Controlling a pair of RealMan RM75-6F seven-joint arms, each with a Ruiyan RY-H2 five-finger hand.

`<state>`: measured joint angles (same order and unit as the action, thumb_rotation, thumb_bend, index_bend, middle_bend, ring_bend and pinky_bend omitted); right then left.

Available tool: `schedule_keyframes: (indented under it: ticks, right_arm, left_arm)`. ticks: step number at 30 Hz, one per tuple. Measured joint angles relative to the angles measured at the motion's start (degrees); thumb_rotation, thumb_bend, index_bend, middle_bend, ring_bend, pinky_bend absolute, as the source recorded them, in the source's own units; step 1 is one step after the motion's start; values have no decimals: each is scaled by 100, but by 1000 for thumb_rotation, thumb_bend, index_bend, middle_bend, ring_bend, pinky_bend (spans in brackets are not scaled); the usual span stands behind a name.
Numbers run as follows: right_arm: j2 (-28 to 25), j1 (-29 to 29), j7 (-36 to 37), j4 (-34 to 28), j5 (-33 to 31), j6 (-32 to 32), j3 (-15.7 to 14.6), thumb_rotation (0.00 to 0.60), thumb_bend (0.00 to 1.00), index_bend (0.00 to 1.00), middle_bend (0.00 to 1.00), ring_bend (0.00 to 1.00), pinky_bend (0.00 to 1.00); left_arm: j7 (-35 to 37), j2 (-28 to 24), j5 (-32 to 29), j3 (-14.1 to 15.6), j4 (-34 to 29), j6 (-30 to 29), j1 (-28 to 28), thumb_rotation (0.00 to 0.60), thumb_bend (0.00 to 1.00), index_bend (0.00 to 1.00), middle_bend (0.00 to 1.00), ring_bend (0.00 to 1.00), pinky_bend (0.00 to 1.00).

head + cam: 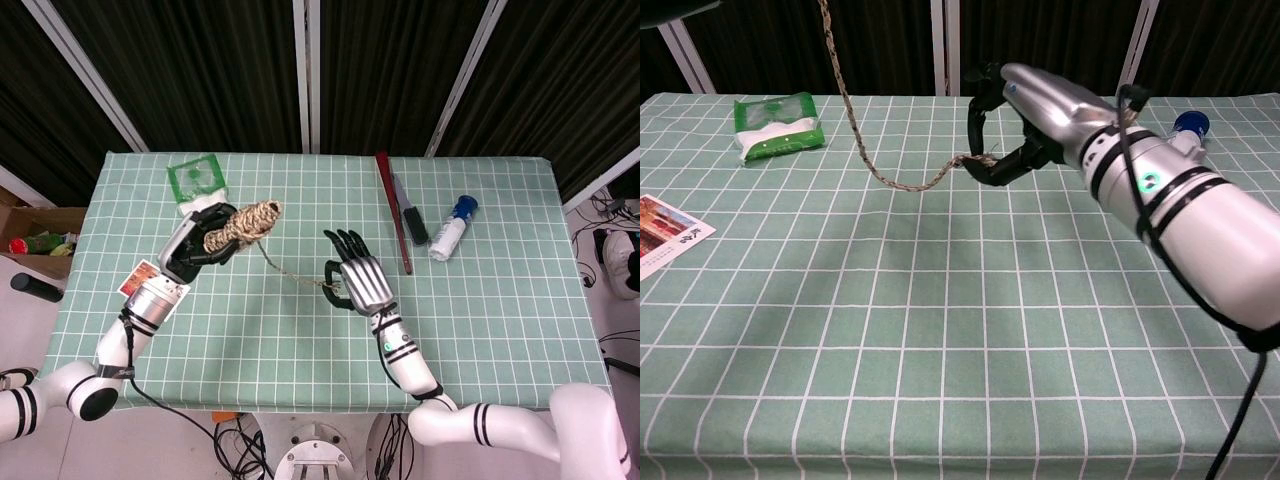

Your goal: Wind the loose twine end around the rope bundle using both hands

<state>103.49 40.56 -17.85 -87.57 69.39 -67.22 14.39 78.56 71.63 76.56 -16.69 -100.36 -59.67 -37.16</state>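
Observation:
My left hand (196,252) grips the tan rope bundle (244,222) and holds it raised over the table's left side. The loose twine (290,272) sags from the bundle toward my right hand (358,280). In the chest view the twine (865,150) drops from the top edge and curves right to my right hand (1045,105), which is lifted off the cloth. There the thumb and a finger pinch the twine end (973,160), and the other fingers are spread. The bundle itself lies outside the chest view.
A green wipes pack (197,186) lies at the back left and a picture card (141,279) at the left edge. A red-backed brush (393,210), a black brush (411,222) and a white bottle with a blue cap (451,227) lie at the back right.

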Motion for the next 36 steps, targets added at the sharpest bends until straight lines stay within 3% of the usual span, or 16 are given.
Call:
schedule_keyframes:
  ticks: [6, 11, 15, 20, 26, 36]
  right_arm:
    - [-774, -471, 546, -1025, 964, -671, -269, 600, 527, 996, 20, 0, 0]
    - [-1118, -735, 897, -1466, 1883, -1367, -358, 600, 527, 1000, 35, 0, 0]
    - [-1368, -865, 948, -1891, 2543, -1858, -311, 600, 527, 1000, 47, 0, 0]
    - [-1641, -841, 646, -2528, 2722, -1865, -53, 600, 527, 1000, 60, 0, 0]
    - [-1869, -468, -108, -3337, 2343, -1365, 696, 600, 527, 1000, 68, 0, 0]
    - [-1664, 868, -1613, -3630, -43, -704, 2052, 600, 525, 1000, 78, 0, 0]
  left_arm:
    - [-696, 182, -889, -210, 27, 203, -92, 600, 446, 804, 822, 696, 824]
    - [-1493, 342, -1441, -317, 53, 308, -154, 600, 447, 804, 822, 696, 824]
    - [-2207, 467, -1778, -328, 49, 321, -205, 600, 446, 804, 823, 696, 824]
    - [-3285, 651, -2162, -294, -41, 251, -288, 600, 446, 804, 823, 696, 825]
    - [-4456, 955, -2254, -168, -162, 28, -367, 600, 446, 804, 823, 696, 825]
    - [-5643, 1398, -1479, 231, -310, -266, -369, 600, 446, 804, 823, 696, 825]
